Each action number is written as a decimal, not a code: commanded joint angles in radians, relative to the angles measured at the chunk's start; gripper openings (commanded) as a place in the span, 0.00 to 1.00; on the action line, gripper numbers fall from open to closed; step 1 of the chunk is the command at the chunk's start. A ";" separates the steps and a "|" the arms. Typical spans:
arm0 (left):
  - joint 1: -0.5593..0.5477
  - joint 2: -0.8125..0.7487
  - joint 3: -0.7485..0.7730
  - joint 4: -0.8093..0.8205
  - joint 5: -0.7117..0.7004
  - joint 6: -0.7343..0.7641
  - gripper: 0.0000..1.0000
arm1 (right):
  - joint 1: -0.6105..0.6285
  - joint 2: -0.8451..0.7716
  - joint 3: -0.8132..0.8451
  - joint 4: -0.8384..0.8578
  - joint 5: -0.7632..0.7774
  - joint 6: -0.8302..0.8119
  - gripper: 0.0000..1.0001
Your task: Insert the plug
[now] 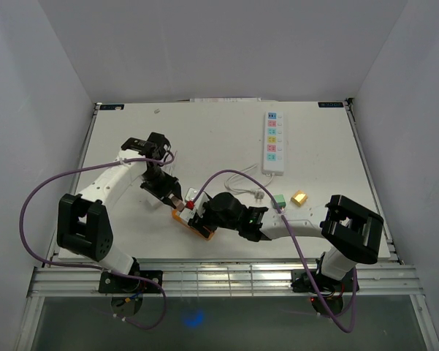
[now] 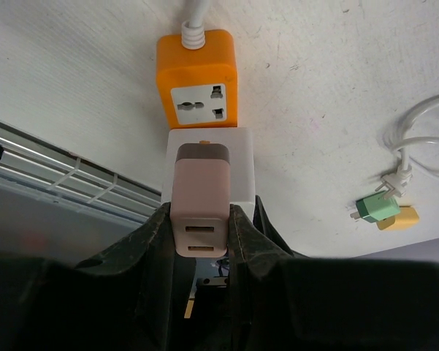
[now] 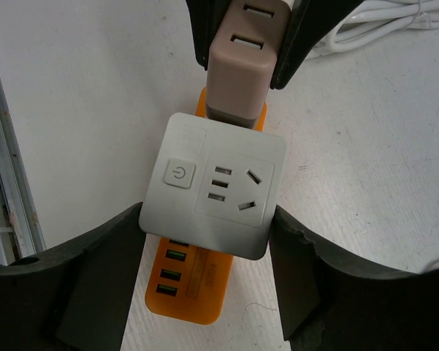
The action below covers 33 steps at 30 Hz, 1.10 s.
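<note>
Closest in, the left gripper (image 2: 200, 219) is pinching the pink charger (image 2: 199, 186) by its sides, pressing its dark end against the side of the white socket cube (image 3: 213, 183), which the right gripper (image 3: 208, 234) is clamping over the orange power block (image 2: 197, 73). Insertion seems under way, with the pins hidden; the next move is likely calling for a straight push while the cube is being braced.
</note>
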 commanded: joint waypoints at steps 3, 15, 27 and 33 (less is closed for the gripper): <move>-0.016 0.011 -0.011 0.056 -0.024 -0.062 0.00 | -0.005 0.008 -0.018 0.030 0.001 -0.011 0.51; -0.056 0.080 0.014 0.077 -0.143 -0.094 0.00 | -0.005 0.014 -0.026 0.061 0.014 0.016 0.51; -0.106 0.127 0.027 0.079 -0.136 -0.094 0.00 | -0.005 0.020 -0.027 0.062 0.029 0.019 0.51; -0.122 0.116 0.021 0.074 -0.140 -0.108 0.00 | -0.005 0.024 -0.026 0.062 0.035 0.019 0.51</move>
